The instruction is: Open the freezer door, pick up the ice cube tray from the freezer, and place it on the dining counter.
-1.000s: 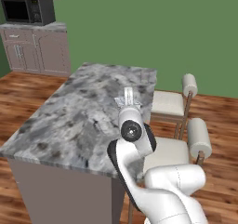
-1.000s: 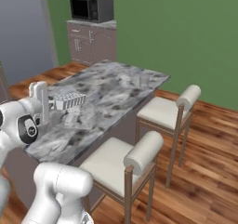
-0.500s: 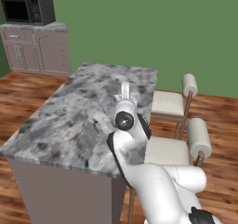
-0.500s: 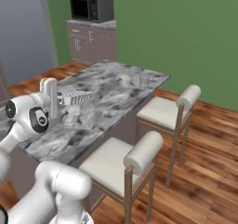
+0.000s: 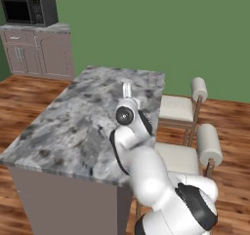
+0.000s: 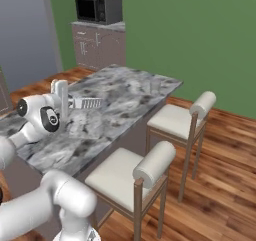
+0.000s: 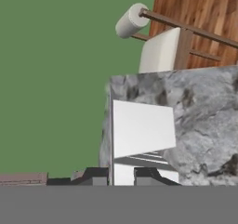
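The grey-white marbled stone dining counter (image 5: 73,127) lies bare over the left and centre of the left base view, with free passage above it. Two white-cushioned wooden stools (image 6: 172,122) crowd its long side at right of both base views. A small clear glass (image 6: 155,86) stands near its far corner.

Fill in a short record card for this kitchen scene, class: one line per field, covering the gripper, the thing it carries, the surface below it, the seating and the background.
gripper: gripper shut on the ice cube tray, out over the island
held item: ice cube tray, white, gripped at one end, sticking out sideways above the stone top; contact with the top cannot be told
surface: dining counter, grey-white marbled top
seating: two stools with white cushions along the counter's side
background: microwave above the cabinets, green wall
task stage: tray not yet released on the counter
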Controlling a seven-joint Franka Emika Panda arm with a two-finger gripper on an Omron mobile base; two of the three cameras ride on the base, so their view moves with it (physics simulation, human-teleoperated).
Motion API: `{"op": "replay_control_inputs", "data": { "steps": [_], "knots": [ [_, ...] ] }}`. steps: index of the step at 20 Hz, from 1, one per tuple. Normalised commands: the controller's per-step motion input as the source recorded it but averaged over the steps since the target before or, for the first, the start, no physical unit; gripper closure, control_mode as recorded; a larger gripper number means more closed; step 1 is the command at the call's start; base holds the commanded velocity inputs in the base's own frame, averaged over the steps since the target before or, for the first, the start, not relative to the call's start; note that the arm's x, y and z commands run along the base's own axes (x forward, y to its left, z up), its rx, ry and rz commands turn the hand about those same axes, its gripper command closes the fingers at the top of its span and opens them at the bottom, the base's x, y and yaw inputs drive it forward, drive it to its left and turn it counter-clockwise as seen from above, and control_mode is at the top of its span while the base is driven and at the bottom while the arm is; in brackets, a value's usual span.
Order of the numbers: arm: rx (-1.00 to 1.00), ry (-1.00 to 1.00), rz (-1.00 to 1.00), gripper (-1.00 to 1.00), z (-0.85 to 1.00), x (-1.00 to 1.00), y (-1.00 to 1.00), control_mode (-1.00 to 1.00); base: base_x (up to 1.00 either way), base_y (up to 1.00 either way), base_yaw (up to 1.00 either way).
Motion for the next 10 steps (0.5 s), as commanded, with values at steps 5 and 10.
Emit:
{"op": "replay_control_inputs", "data": {
  "steps": [5, 10],
  "knots": [
    [0.0, 0.0, -0.02, 1.0, -0.39, 0.49, 0.06, -1.0, 0.0, 0.0, 0.0],
    [0.0, 0.0, -0.02, 1.0, -0.54, 0.36, 0.05, -1.0, 0.0, 0.0, 0.0]
  ]
}}
